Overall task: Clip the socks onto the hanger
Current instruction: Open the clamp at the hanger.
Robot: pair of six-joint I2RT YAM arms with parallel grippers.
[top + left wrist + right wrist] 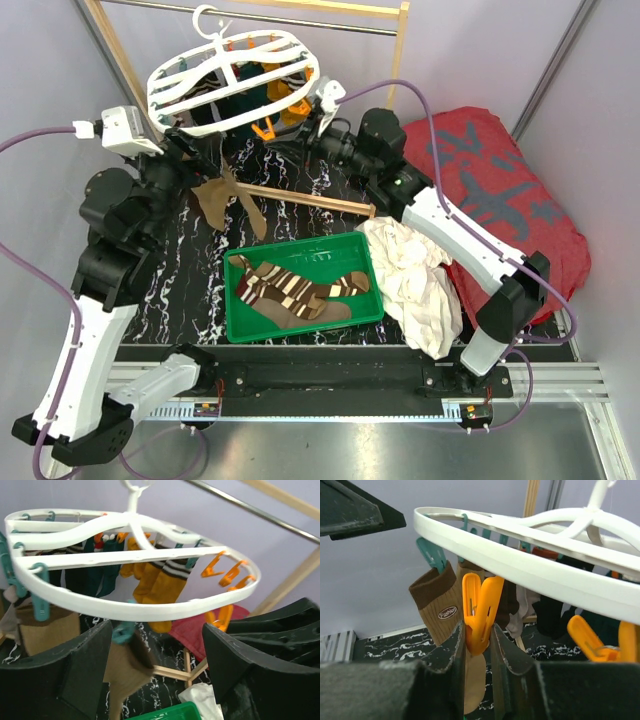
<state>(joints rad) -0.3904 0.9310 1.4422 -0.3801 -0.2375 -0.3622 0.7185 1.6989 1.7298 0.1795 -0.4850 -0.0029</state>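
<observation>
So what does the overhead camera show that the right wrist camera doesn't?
Only the overhead view shows the green tray holding striped socks, the white cloth beside it and the red cushion. Only the right wrist view shows the Fashion label on a brown sock hung from a teal clip. Both show the white hanger and the right gripper pinching an orange clip.

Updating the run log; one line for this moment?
left claw open near hanger | right claw pinching orange clip | striped socks in green tray
</observation>
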